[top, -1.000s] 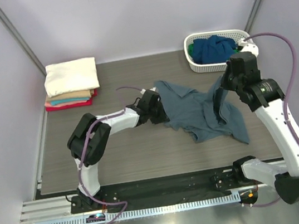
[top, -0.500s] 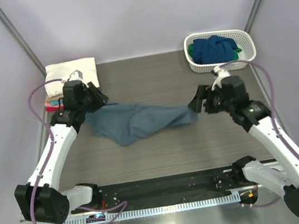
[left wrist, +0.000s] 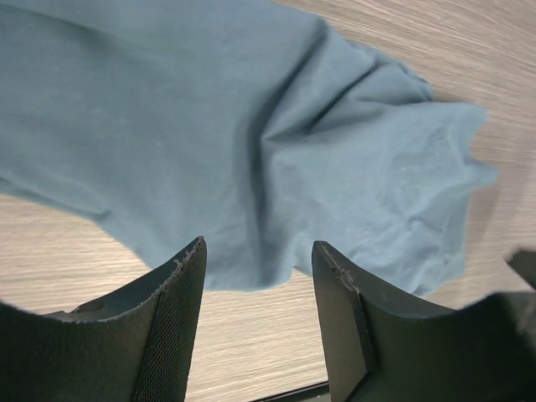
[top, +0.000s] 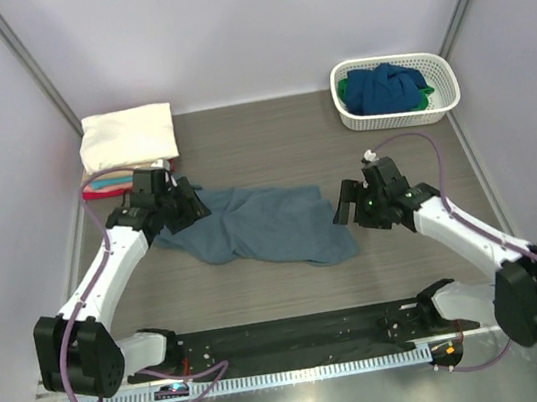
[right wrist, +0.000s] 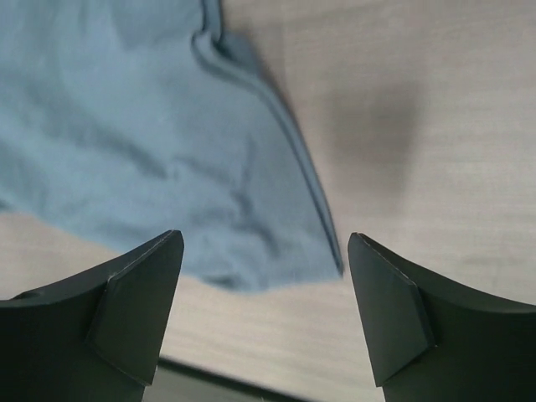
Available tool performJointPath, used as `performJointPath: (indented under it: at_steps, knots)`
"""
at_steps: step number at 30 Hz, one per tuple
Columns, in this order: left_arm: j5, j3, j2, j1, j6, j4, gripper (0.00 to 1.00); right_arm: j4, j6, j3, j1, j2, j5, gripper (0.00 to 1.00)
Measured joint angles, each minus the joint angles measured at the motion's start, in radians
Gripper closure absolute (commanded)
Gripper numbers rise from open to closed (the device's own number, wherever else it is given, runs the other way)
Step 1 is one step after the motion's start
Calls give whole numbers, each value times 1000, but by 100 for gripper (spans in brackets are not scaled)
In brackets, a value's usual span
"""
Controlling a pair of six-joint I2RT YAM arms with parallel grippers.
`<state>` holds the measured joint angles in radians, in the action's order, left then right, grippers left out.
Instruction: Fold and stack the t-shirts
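Observation:
A slate grey-blue t-shirt (top: 257, 225) lies loose and rumpled across the middle of the table. My left gripper (top: 188, 205) hovers at its left end, open, with nothing between its fingers; in the left wrist view the t-shirt (left wrist: 251, 142) spreads just beyond the gripper (left wrist: 260, 245). My right gripper (top: 342, 208) sits at the cloth's right end, jaws wide and empty; its wrist view shows the t-shirt (right wrist: 151, 142) with its hem corner ahead of the gripper (right wrist: 265, 237). Folded t-shirts (top: 126, 141) are stacked at the back left, cream on top, tan and red below.
A white lattice basket (top: 445, 99) at the back right holds a dark blue t-shirt (top: 383, 86) with green cloth (top: 425, 92) showing under it. Grey walls close in the table on three sides. A black rail runs along the near edge.
Both grippers have opened and let go of the grey-blue t-shirt, which was stretched between them half a second ago. It now lies slack on the table. The right arm sits lower.

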<state>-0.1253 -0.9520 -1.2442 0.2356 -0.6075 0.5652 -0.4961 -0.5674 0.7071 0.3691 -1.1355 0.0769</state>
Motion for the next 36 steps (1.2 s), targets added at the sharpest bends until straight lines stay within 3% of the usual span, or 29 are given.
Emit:
performJointPath:
  at_steps: [5,13,19,23,27,28,36]
  knots:
    - [-4,-2,-4,26,-12,-14,46,101,13,118,-19,-254,0,13]
    - [5,59,66,28,-6,5,46,214,65,481,-71,-657,64,12]
    - [41,76,199,28,16,68,45,238,69,563,-63,-799,155,31]
    - [66,75,246,28,32,108,45,238,68,571,-30,-805,184,64]
    - [90,64,262,28,52,156,44,235,65,563,-8,-807,210,84]
    - [103,57,267,28,62,175,44,236,66,558,-6,-807,216,98]
    - [156,53,364,24,86,212,44,231,73,525,-21,-799,243,99]
